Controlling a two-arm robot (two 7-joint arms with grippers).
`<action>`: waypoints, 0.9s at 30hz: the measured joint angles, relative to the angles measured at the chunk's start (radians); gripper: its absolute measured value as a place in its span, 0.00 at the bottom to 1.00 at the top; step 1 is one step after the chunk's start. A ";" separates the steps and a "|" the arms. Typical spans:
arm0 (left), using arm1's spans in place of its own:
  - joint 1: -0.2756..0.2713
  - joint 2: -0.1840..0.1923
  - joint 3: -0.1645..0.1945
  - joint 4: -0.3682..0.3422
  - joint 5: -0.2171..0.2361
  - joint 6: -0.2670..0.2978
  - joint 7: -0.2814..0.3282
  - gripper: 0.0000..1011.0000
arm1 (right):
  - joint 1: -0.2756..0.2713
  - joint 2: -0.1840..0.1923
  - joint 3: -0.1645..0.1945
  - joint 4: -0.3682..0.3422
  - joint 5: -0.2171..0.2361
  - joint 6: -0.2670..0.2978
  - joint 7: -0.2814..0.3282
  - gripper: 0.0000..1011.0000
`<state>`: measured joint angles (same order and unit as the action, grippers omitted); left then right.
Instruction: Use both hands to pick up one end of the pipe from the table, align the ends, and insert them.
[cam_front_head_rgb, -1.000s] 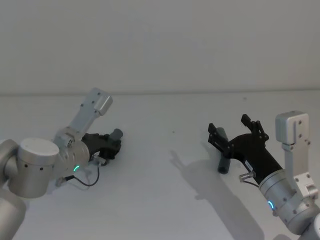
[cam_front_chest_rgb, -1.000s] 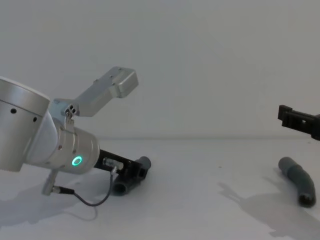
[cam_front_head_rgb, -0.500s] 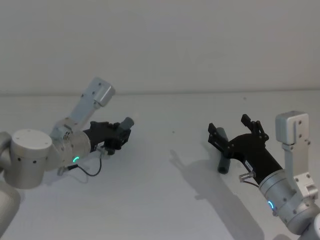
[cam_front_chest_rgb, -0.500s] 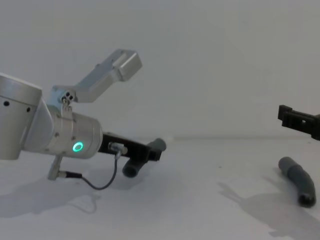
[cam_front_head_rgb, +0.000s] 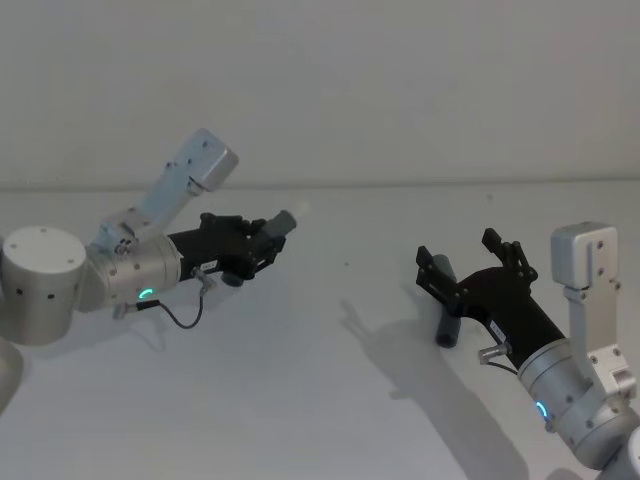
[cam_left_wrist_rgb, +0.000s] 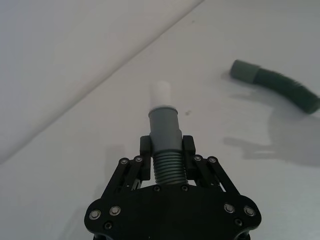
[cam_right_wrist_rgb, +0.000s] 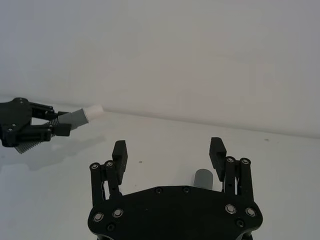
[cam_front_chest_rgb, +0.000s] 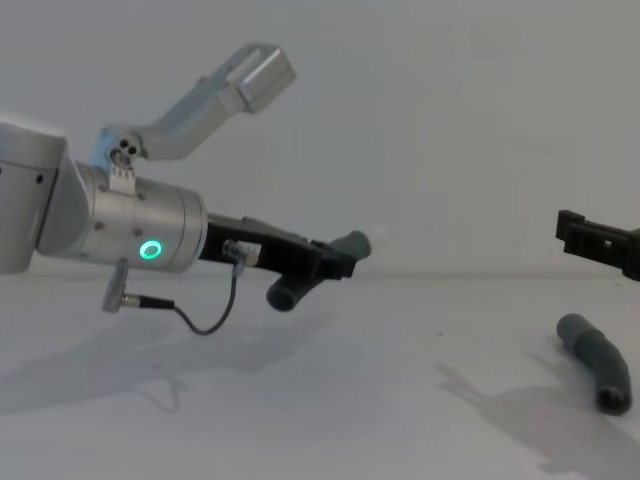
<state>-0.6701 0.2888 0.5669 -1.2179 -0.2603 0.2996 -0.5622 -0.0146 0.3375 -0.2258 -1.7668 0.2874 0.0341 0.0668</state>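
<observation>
On the left of the head view, the left pincer is clamped on the white-tipped pipe piece. It holds the piece off the tabletop, pointing right. On the right, the right pincer hangs with its fingers spread above the second pipe piece, which lies on the tabletop.

The left wrist view shows the grip sitting where the smooth grey collar meets the ribbed middle, with the white tip free ahead.

The right wrist view shows the second piece's grey end between the spread fingers, untouched and closer to one finger than the other.

The chest view shows that piece flat on the tabletop at the right, with the right pincer well above it.

To do the pickup well, the right pincer should probably centre itself first, then descend. It should close on the ribbed middle, leaving the open mouth clear for the tip.
</observation>
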 joint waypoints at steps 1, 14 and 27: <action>-0.008 0.004 0.005 0.004 -0.002 -0.016 -0.024 0.33 | 0.000 0.000 0.000 0.000 0.000 0.000 0.000 0.99; -0.083 0.037 0.053 0.039 -0.010 -0.153 -0.205 0.33 | 0.000 0.000 0.000 0.000 0.000 0.000 0.000 0.99; -0.158 0.064 0.096 0.080 -0.027 -0.298 -0.393 0.33 | 0.000 0.000 0.000 0.000 0.000 0.000 0.000 0.99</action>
<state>-0.8286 0.3529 0.6630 -1.1381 -0.2874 0.0018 -0.9557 -0.0146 0.3375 -0.2258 -1.7667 0.2874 0.0341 0.0668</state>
